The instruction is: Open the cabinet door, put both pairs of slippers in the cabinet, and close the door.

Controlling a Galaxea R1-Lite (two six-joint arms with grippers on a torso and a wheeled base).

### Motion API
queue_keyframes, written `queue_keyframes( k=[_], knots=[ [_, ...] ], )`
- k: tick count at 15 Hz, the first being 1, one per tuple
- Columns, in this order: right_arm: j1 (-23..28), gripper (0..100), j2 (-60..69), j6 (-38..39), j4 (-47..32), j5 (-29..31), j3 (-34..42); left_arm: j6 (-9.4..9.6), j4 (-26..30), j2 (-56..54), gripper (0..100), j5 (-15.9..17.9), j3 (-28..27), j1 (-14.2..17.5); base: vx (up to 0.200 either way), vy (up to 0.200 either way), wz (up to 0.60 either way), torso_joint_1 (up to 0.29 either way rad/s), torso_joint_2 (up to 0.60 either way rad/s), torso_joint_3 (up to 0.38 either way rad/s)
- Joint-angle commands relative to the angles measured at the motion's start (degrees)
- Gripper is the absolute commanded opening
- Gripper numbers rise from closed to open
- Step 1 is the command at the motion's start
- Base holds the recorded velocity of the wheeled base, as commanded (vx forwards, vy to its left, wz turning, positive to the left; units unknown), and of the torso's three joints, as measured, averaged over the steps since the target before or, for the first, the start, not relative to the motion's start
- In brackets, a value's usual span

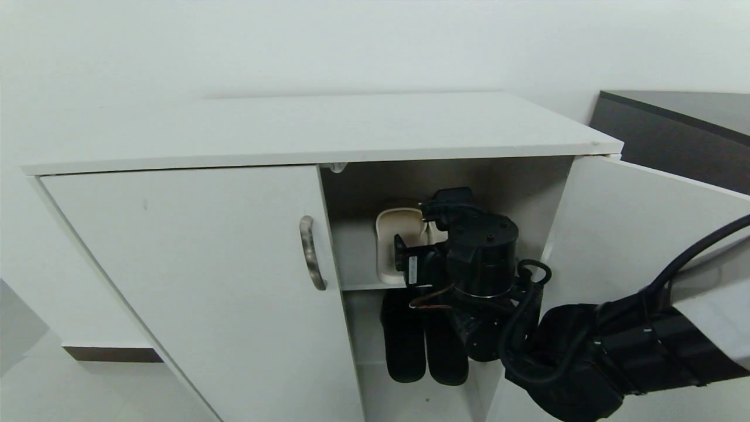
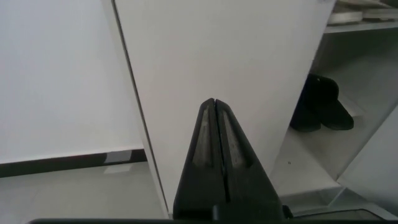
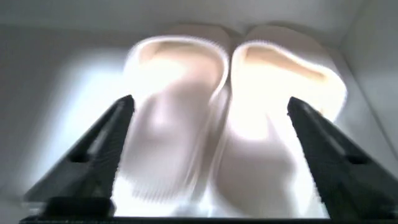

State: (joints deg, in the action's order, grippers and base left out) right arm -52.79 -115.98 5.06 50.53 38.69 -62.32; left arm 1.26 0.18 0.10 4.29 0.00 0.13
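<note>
So, left gripper (image 2: 214, 106): its fingers are pressed flat together with nothing between them, pointing at the closed left door (image 1: 193, 281). Leave it parked; you don't need it for this step.
handle (image 1: 312, 252): on the closed door's inner edge, just beside the opening. Keep your right arm and its cable off it.
white slippers (image 1: 394, 243): the pair lies side by side on the upper shelf (image 1: 360, 286).
black slippers (image 1: 425, 346): the second pair, side by side on the lower shelf (image 2: 298, 168).
right gripper (image 3: 208, 115): inside the cabinet (image 1: 322, 126) at the upper shelf. Its fingers (image 3: 106, 143) are spread, but narrower than the white pair, gripping nothing. Both pairs look stowed, so the step is likely the retreat. Draw straight back, level with the shelf, so that neither finger drags a slipper out.
open right door (image 1: 633, 234): swung out beside your right arm. Clear the opening fully before you push it shut.
</note>
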Motion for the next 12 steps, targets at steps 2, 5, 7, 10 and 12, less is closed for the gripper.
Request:
queue_keyframes(
  k=[2,5,7,10,12],
  knots=[
    [-0.8,0,2.0,0.1,0.0,0.0,0.6,-0.03,0.0,0.0,0,0.0,0.0,0.0,-0.200,0.000,0.00,-0.007,0.00,0.005],
    [-1.4,0,1.6,0.1,0.0,-0.4,0.5,0.06,0.0,0.0,0,0.0,0.0,0.0,-0.200,0.000,0.00,0.001,0.00,0.005],
    [-2.4,0,1.6,0.1,0.0,-0.9,1.6,0.06,0.0,0.0,0,0.0,0.0,0.0,-0.200,0.000,0.00,0.000,0.00,0.000],
    [-2.4,0,2.1,0.4,2.6,-1.0,6.5,-0.03,0.0,0.0,0,0.0,0.0,0.0,-0.200,0.000,0.00,0.001,0.00,0.001],
    [-2.4,0,1.5,0.1,4.8,-1.6,9.3,-0.03,0.0,0.0,0,0.0,0.0,0.0,-0.200,0.000,0.00,0.005,0.00,0.002]
  ],
)
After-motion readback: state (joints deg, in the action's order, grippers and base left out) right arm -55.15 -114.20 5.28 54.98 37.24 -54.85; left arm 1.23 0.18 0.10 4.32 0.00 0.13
